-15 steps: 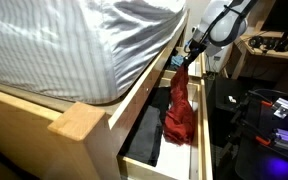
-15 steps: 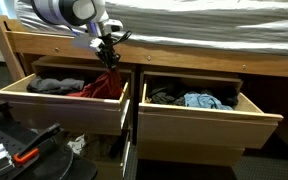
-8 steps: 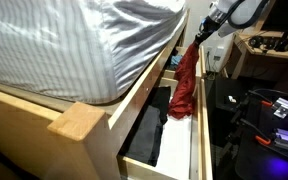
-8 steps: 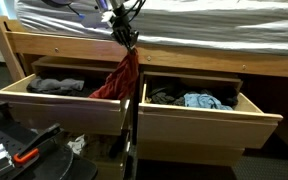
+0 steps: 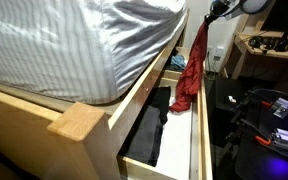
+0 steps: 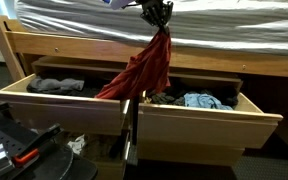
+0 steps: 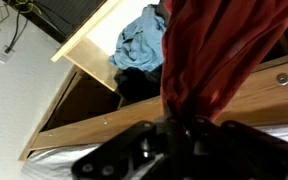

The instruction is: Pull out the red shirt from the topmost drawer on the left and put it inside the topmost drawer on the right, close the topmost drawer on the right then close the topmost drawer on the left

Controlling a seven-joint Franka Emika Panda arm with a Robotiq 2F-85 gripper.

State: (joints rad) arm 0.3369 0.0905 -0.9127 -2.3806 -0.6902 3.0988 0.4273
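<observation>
The carry step is in hand. The gripper (image 6: 159, 20) has its jaws clenched on the top of the red shirt (image 6: 149, 65), which hangs high above the left edge of the right drawer (image 6: 209, 125). Its tail slants away from that drawer, over the near corner of the left drawer (image 6: 54, 110); I cannot tell whether it touches the rim. In the wrist view the shirt (image 7: 214, 50) dangles beside the blue cloth (image 7: 139, 45) lying in the right drawer. The next move, as I judge it, is to shift further over the right drawer until the tail clears, lower the shirt onto the clothes and then release. Both drawers stand open, not yet closed.
</observation>
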